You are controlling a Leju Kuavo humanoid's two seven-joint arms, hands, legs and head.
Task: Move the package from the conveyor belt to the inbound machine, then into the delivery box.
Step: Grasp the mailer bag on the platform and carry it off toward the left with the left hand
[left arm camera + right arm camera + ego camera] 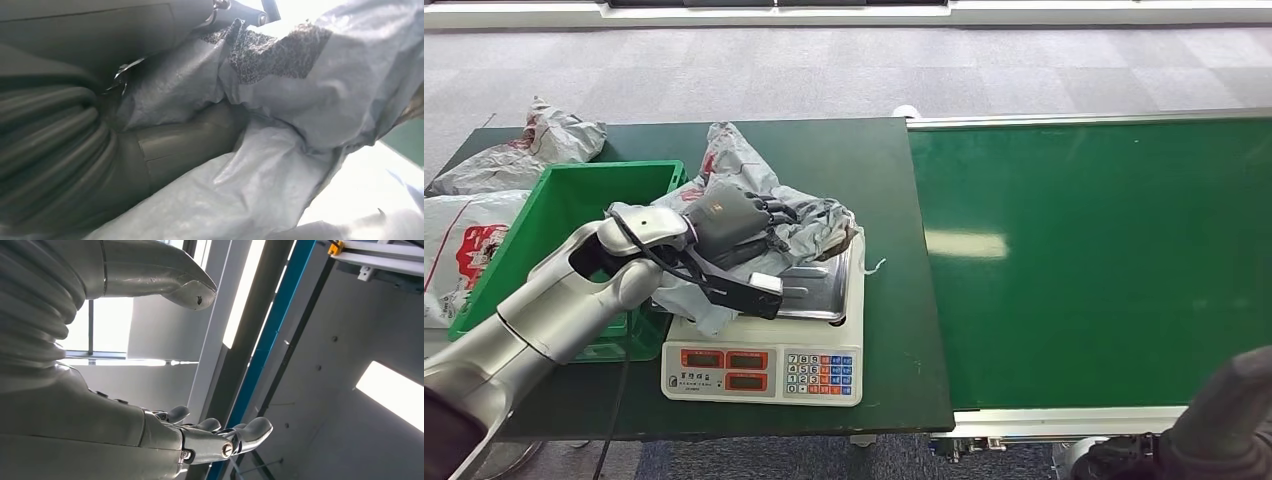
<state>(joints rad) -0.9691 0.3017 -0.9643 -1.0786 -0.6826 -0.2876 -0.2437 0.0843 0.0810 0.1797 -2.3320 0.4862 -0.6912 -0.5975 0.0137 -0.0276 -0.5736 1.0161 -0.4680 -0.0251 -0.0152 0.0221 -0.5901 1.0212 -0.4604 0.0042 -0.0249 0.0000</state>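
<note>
— Grey crinkled plastic: that is the package [809, 225] we see, lying on the steel pan of the weighing scale [764, 372], which sits at the tabletop's [894, 300] front edge, toward the conveyor side.

— And our left hand [729, 225]?

— On top of the package, fingers curled down into the plastic. From the left wrist, the thumb [185, 145] is pressed in among the folds of the package [310, 100], so we read it as gripping the bag.

— The delivery box?

— We see the green crate [544, 215] at the tabletop's left edge, just beside the scale, with more grey mailer bags [484, 200] bunched against its far and outer sides.

— The conveyor belt [1104, 260]?

— Green, butting against the tabletop's right edge.

— Our right hand [210, 432]?

— Fingers apart, thumb wide of them, holding nothing; its wrist camera looks up at ceiling lights and a blue beam.
</note>
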